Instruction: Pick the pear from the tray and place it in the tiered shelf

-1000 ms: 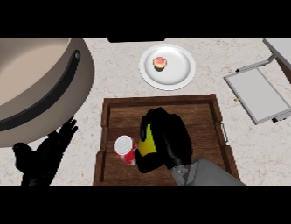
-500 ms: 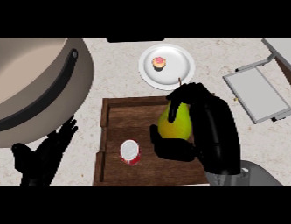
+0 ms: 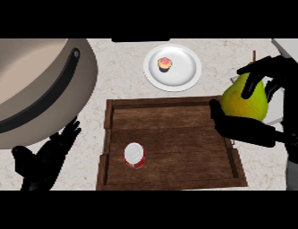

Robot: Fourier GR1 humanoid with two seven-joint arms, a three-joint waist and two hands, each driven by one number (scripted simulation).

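Pear (image 3: 247, 99) sits clasped in the right robot hand (image 3: 244, 127), held past the tray (image 3: 171, 102) rim, ready for the tiered shelf (image 3: 290, 47).

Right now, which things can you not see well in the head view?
Head view:
1. Shelf: nearly all hidden behind the right hand and pear, and cut by the right edge.
2. Pear: lower part covered by that hand.
3. Cupcake on the plate: too small for fine detail.
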